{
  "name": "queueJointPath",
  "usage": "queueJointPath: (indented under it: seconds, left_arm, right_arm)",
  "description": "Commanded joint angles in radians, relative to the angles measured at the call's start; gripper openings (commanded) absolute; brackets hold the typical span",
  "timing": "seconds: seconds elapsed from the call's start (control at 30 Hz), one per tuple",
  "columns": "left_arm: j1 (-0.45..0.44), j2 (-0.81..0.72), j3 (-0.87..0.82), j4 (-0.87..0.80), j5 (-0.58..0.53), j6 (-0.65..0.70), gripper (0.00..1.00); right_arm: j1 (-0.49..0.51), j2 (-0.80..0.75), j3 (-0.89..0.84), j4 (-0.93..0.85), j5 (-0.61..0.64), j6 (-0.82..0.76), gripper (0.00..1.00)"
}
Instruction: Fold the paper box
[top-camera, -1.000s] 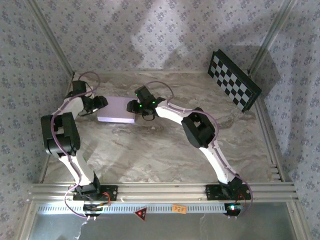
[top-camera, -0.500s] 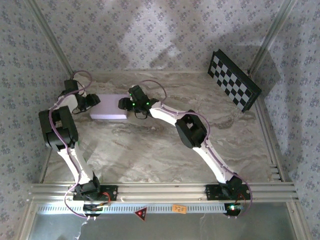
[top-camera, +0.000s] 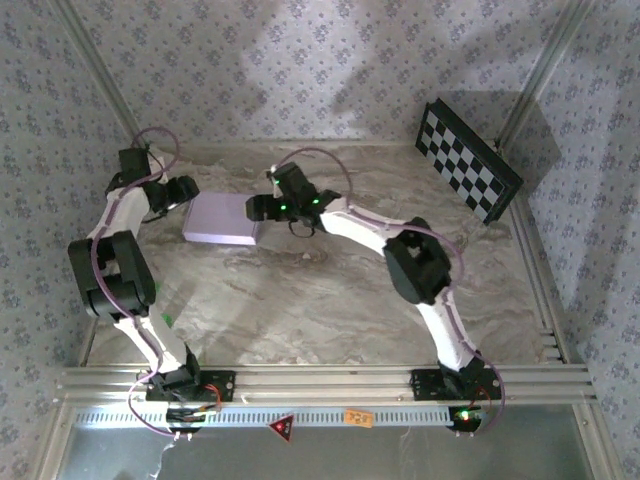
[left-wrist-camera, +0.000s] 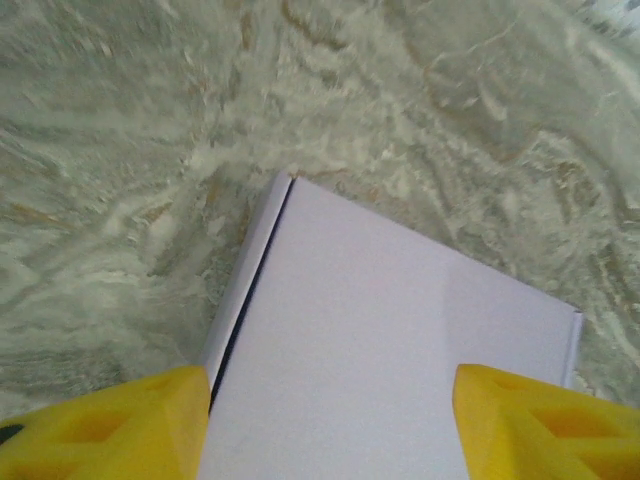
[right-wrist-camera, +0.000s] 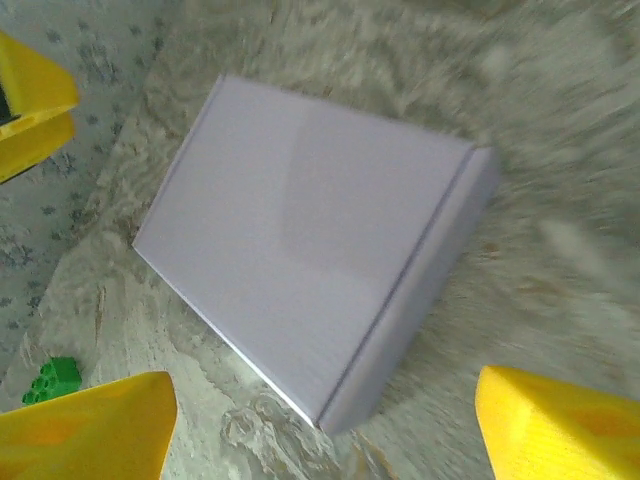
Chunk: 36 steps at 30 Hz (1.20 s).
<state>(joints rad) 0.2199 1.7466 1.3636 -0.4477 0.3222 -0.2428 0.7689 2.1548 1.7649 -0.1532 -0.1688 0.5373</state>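
The left gripper's (left-wrist-camera: 328, 405) two yellow fingers (left-wrist-camera: 110, 425) stand apart, with the pale lilac top of the paper box (left-wrist-camera: 400, 340) showing in the gap. I can't see them pressing on it. The right gripper's (right-wrist-camera: 325, 425) fingers (right-wrist-camera: 560, 425) are spread wide too. The box (right-wrist-camera: 300, 260) lies just ahead of their tips, not between them.

The box is shut and flat on the marbled table (top-camera: 330, 300), towards the far left. One short end seam is slightly parted, showing a dark line. A small green thing (right-wrist-camera: 52, 380) sits on the table near one corner.

From overhead the left gripper (top-camera: 178, 192) is at the box's (top-camera: 222, 218) left end and the right gripper (top-camera: 258, 207) at its right end. The left wall is close behind the left wrist. The near half and the right half of the table lie open, and a checkerboard panel (top-camera: 470, 160) leans well off at the far right.

The left arm (top-camera: 110, 275) climbs from its base, folds high at the elbow and reaches back, wrist turned inward. The right arm (top-camera: 420, 265) stretches diagonally across the table.
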Motion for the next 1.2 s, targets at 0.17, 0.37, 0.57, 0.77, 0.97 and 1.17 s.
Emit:
queueJointPath:
  seconds: [0.17, 0.37, 0.57, 0.77, 0.97, 1.17]
  left_arm:
    - [-0.004, -0.222, -0.184, 0.019, -0.028, -0.008, 0.94]
    - [-0.021, -0.389, -0.415, 0.139, -0.117, -0.009, 1.0]
    - [-0.086, -0.567, -0.698, 0.377, -0.22, 0.064, 0.99]
    - [-0.152, -0.639, -0.91, 0.623, -0.285, 0.155, 0.99]
    - [-0.151, -0.597, -1.036, 0.913, -0.261, 0.155, 1.0]
    - [-0.149, -0.494, -1.009, 1.025, -0.223, 0.175, 1.0]
  right_arm:
    - [-0.164, -0.388, -0.38, -0.086, 0.125, -0.193, 0.99]
    - [-0.329, -0.644, -0.695, -0.01, 0.178, -0.3, 0.99]
    - [-0.468, -0.84, -0.974, 0.141, 0.349, -0.48, 0.99]
    - [-0.595, -0.904, -1.224, 0.391, 0.378, -0.601, 0.99]
    - [-0.67, -0.846, -1.355, 0.644, 0.409, -0.63, 0.99]
    - [-0.735, -0.719, -1.395, 0.945, 0.285, -0.603, 0.99]
